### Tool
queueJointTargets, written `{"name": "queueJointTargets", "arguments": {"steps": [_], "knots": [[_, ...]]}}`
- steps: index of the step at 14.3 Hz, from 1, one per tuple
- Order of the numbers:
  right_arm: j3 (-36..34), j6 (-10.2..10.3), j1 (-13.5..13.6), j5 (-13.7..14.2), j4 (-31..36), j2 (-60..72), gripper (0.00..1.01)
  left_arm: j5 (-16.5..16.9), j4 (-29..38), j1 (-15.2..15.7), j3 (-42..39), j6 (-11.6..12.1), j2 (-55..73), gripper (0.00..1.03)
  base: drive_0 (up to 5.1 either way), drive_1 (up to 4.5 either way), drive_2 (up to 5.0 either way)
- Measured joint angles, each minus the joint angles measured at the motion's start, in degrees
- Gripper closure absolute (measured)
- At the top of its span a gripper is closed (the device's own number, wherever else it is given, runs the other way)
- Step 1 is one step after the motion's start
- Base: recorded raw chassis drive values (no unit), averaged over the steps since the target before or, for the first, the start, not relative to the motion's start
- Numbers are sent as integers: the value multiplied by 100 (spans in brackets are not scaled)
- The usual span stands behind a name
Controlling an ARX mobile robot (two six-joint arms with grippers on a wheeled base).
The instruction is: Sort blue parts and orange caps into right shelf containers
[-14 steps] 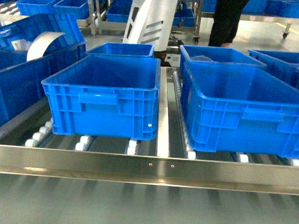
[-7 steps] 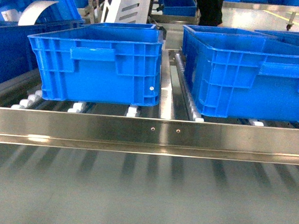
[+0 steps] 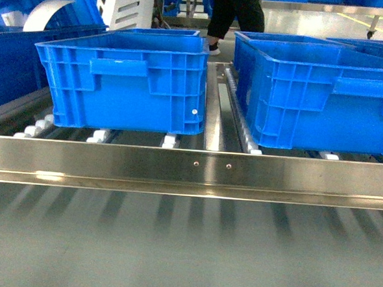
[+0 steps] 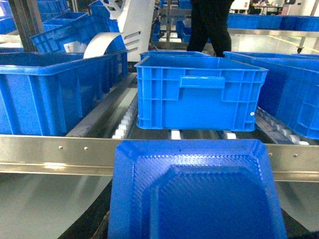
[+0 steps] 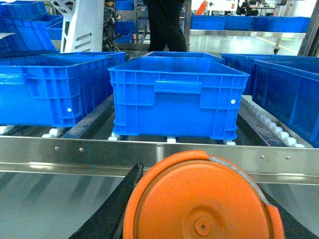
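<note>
Left gripper [image 4: 197, 219] clamps a blue part [image 4: 197, 191], filling the lower left wrist view before the steel rail [image 4: 60, 154]. Right gripper [image 5: 199, 219] grips an orange cap [image 5: 199, 199], facing a blue crate [image 5: 174, 97] on rollers.

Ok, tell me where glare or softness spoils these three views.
Head view: the steel rail shows streaky reflections, everything slightly soft. Left wrist view: the blue part fills the foreground, a bit blurred. Right wrist view: the orange cap looms close; crates behind stay sharp.
</note>
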State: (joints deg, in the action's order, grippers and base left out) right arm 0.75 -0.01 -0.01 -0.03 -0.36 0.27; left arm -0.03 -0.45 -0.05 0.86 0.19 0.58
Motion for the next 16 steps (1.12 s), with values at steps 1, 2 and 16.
{"name": "queueJointTargets", "arguments": {"steps": [1, 2, 16], "knots": [[0, 0, 0, 0, 0, 0, 56, 0, 0, 0, 0, 0, 0, 59, 0, 0, 0], [0, 0, 0, 0, 0, 0, 56, 0, 0, 0, 0, 0, 0, 59, 0, 0, 0], [0, 0, 0, 2, 15, 0, 56, 2, -2, 0, 0, 0, 0, 59, -2, 386, -390]]}}
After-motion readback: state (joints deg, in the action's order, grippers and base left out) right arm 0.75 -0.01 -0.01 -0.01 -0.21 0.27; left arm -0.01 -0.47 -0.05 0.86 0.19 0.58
